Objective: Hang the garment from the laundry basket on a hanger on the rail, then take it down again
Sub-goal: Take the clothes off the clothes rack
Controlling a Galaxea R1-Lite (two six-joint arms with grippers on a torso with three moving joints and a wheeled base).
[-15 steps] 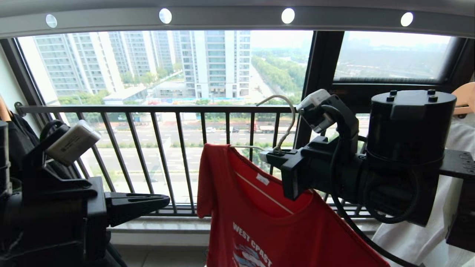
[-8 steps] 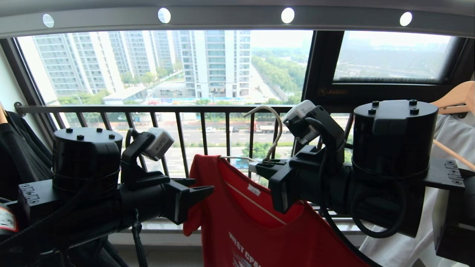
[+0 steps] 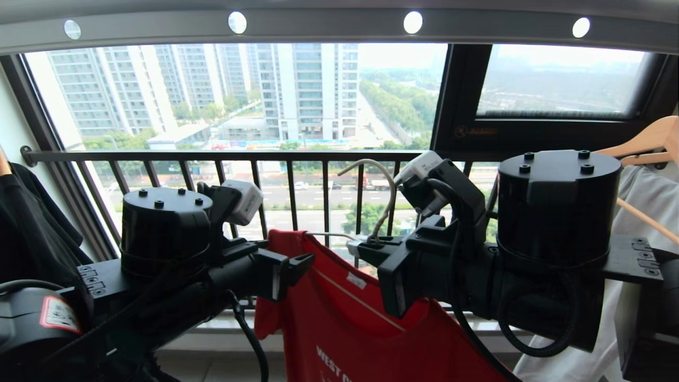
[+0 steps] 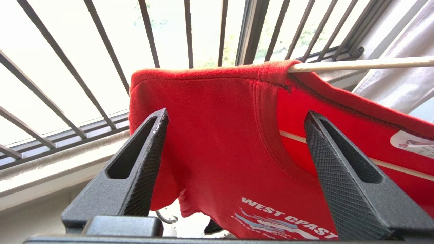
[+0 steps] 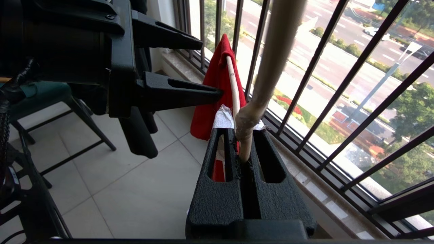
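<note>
Holding the hanger below the rail, left jaws wide at the shirt's shoulder

Gripping the cream-white wire hanger [image 3: 366,201] at the base of its hook, the right gripper [image 3: 356,246] sits just right of the head view's centre, its jaws pressed together on the wire; the right wrist view shows the wire stem clamped in the narrow slot between the two black fingers [image 5: 217,176]. The hook curves up free in front of the black window railing [image 3: 223,156], well below the grey rail [image 3: 329,24] that runs across the top of the frame with its row of round holes. The red T-shirt [image 3: 339,323] hangs from the hanger in the lower centre, its neck label and the start of the white chest print showing. The left gripper [image 3: 297,265] reaches in from the lower left, level with the shirt's shoulder; in the left wrist view its jaws stand spread, one finger [image 4: 142,159] on each side of the shoulder and collar seam, with the cloth beyond them and not pinched. A black garment [image 3: 26,228] hangs at the far left edge, and a tan wooden hanger [image 3: 647,140] with a pale garment [image 3: 636,201] shows at the far right. The laundry basket is in none of the views
</note>
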